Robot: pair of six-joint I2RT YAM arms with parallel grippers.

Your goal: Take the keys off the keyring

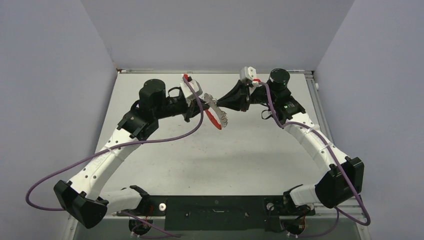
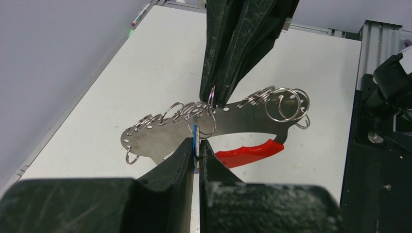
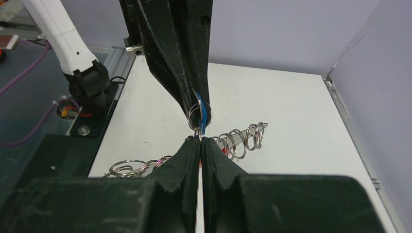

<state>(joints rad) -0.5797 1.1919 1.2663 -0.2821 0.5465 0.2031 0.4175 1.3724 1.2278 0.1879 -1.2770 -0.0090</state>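
The left fingers [image 2: 190,147] are clenched on the blue key [image 2: 195,133], which is seen edge-on. Opposite them, the right fingers [image 2: 217,92] are clamped on the looped edge of the keyring [image 2: 243,119]. It hangs between the two above the worktop [image 2: 145,63].

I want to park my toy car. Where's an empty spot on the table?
The big bare patch of table lies between the left arm and right arm, nearer than the keyring. A thin strip runs along the back wall. It's crowded far-middle, where the left tool pinches a key and the right tool the keyring.
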